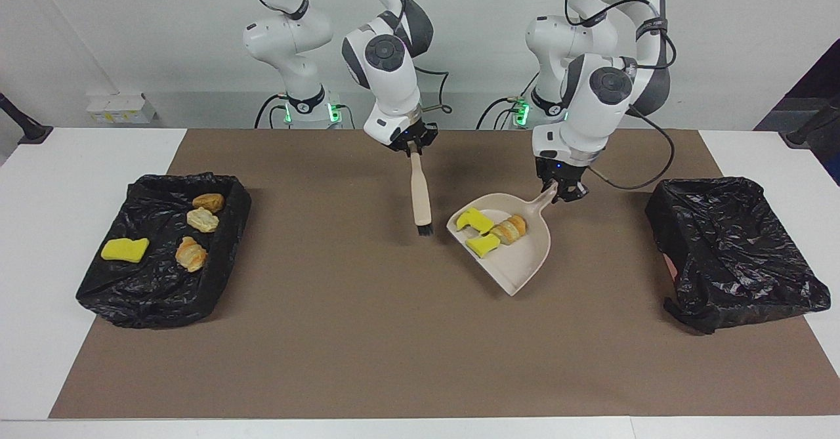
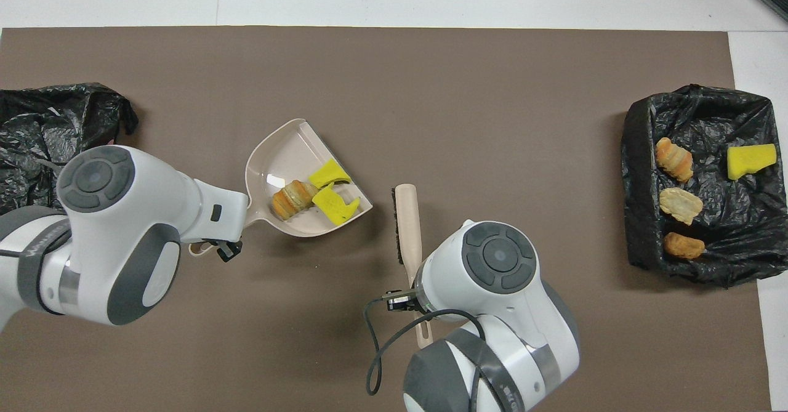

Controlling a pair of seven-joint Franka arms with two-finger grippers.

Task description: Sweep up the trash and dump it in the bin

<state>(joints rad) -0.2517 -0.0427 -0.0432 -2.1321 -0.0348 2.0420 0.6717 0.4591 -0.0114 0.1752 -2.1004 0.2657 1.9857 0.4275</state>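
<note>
Facing view, left end effector [image 1: 563, 189]: clamped on the dustpan [image 1: 518, 262] handle, pan raised over the mat
Right end effector [image 1: 411, 145]: closed on the brush [image 1: 420, 193]
Trash [image 1: 491, 230]: three bits in the dustpan; four in the bin [image 1: 98, 288] at the right arm's end

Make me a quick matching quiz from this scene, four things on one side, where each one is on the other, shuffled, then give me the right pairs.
Things:
1. brush
2. dustpan
3. croissant piece
4. yellow wedge alone

Places:
A. in the bin at the right arm's end of the table
B. in the dustpan, beside two yellow pieces
C. held by the right gripper, bristles down
D. held by its handle in the left gripper

Pairs: 1-C, 2-D, 3-B, 4-A
</note>
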